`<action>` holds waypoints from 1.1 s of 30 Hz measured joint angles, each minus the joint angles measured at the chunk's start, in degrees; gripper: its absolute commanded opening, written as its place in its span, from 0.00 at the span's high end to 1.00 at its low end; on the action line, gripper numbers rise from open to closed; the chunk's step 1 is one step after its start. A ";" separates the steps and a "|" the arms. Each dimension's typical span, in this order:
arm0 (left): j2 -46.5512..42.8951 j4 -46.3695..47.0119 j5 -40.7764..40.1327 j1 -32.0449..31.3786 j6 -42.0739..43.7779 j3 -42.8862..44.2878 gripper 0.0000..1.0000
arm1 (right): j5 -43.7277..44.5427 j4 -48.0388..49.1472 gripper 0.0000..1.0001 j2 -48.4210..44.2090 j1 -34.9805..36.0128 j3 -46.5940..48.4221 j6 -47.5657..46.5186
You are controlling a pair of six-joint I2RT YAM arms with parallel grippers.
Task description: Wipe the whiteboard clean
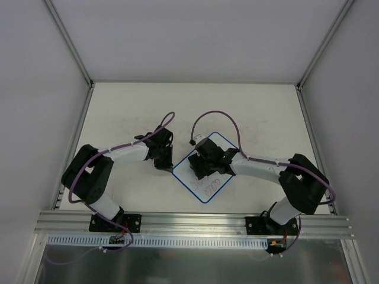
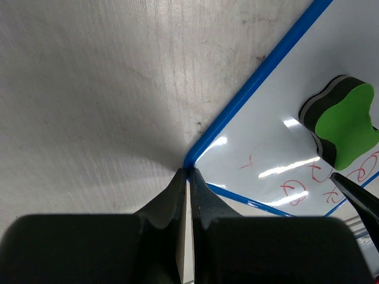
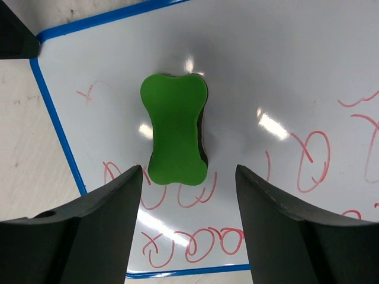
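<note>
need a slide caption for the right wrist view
Open right gripper poised over the green eraser lying on the whiteboard, red scribbles not yet erased.

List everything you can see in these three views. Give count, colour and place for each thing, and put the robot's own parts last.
whiteboard: one, white with a blue rim, flat on the table between the arms
scribbles: several rows, red, on the whiteboard around the eraser
eraser: one, green top over a black layer, lying on the whiteboard near a corner
table: one, off-white, faintly smudged, under everything
rail: one, silver, along the table's near edge
cables: purple, looping along each arm
arms: two, black and white, reaching in from the rail
left gripper: one, black, shut, tips at the whiteboard's corner
right gripper: one, black, open, above the eraser, a finger on each side
</note>
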 measured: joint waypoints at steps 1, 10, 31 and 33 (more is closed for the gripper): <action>-0.04 -0.04 -0.02 0.00 0.00 0.00 1.00 | 0.02 0.63 0.32 -0.61 0.00 -0.66 0.02; -0.22 -0.55 -0.09 0.00 0.02 0.00 1.00 | 0.07 8.92 0.33 -2.34 0.28 -4.31 0.07; -0.48 -1.09 -0.31 0.00 0.07 -0.02 1.00 | 4.63 12.35 0.43 -1.97 3.41 -7.58 3.50; -0.48 -1.09 -0.31 0.00 0.09 -0.02 1.00 | 4.94 12.41 0.46 -1.97 3.48 -7.82 3.72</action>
